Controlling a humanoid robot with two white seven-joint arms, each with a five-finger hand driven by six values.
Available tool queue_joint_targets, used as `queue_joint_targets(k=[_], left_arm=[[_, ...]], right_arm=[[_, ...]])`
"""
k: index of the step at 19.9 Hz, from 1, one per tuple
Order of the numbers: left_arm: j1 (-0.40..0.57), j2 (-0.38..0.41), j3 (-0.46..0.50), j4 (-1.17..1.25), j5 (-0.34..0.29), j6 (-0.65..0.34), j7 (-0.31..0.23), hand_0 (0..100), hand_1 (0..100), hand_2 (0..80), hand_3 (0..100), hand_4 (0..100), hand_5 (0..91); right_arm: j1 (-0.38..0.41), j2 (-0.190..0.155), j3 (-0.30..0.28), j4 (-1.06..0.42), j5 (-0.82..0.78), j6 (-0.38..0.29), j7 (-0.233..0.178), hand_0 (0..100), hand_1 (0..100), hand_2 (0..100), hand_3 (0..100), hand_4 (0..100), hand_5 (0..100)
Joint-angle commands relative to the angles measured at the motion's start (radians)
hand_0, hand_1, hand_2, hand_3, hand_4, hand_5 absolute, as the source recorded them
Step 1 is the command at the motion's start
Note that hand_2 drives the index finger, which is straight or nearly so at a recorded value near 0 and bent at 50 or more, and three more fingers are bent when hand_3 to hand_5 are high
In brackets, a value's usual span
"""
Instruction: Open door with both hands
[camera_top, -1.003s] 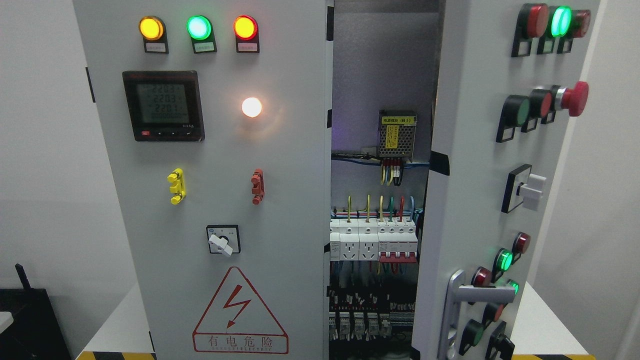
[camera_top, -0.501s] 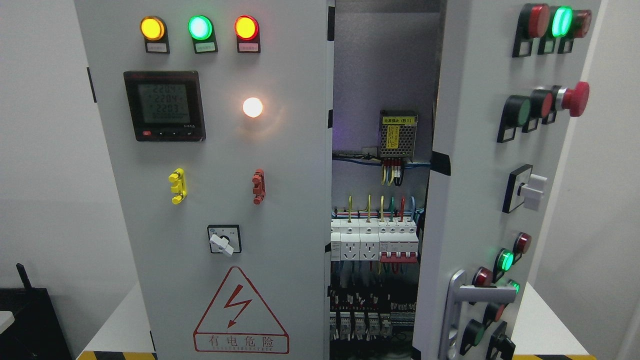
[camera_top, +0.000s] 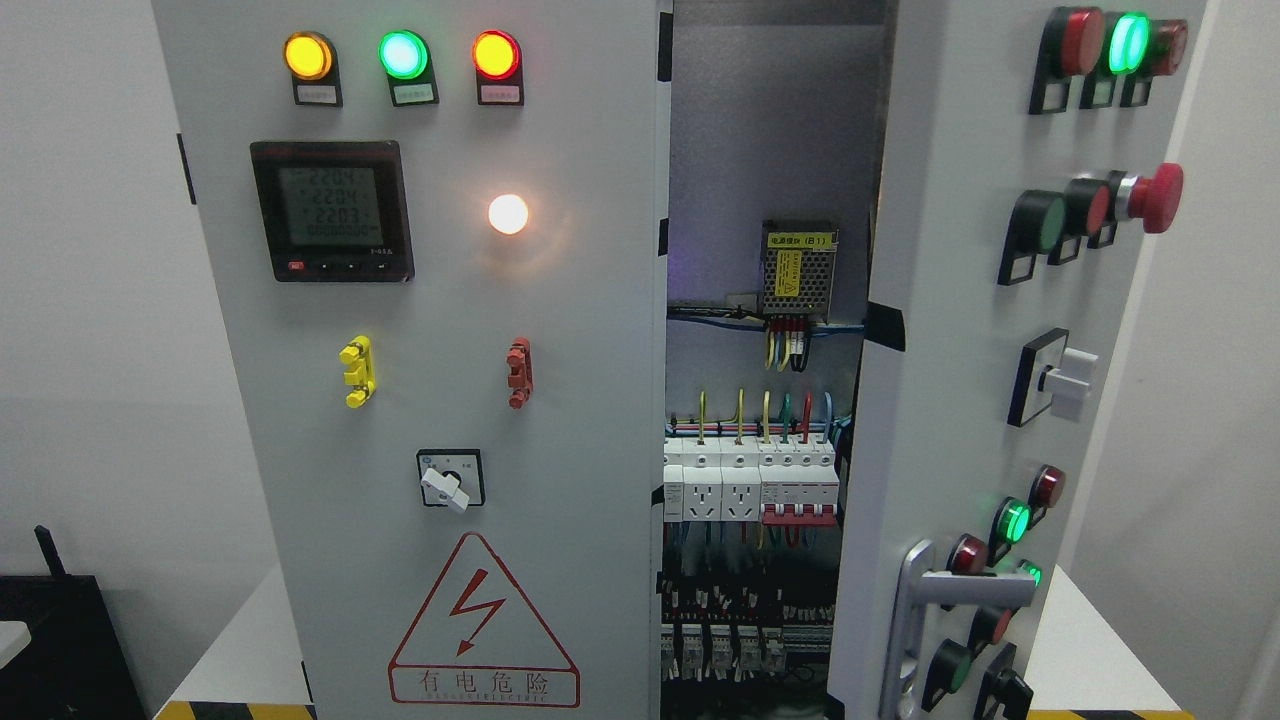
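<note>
Neither hand shows, so grip unknowable; right door (camera_top: 950, 330) stands ajar, its upright handle (camera_top: 915, 625) at lower right

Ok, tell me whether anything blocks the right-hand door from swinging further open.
Nothing visible does. The right door stands ajar, its handle free, with only bare wall on its outer side. Neither robot hand is in view.

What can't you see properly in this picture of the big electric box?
Head view only:
- The robot's hands: none in the picture.
- Inside the cabinet: the left door and the swung-open right door hide all but a middle strip with the breakers.
- Handle: its bottom is cut off by the lower edge.
- Labels under the lamps: print too small to read.
- Meter: digits blurry.
</note>
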Motion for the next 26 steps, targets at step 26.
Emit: queue_joint_targets(k=[26], left_arm=[[-1.717, -0.841, -1.43, 0.16, -0.139, 0.374, 0.215, 12, 39, 0.0, 0, 0, 0.0]], right_arm=[[0.0, 0.0, 0.0, 0.0, -0.025, 0.0, 0.0, 12, 39, 0, 0, 0, 0]])
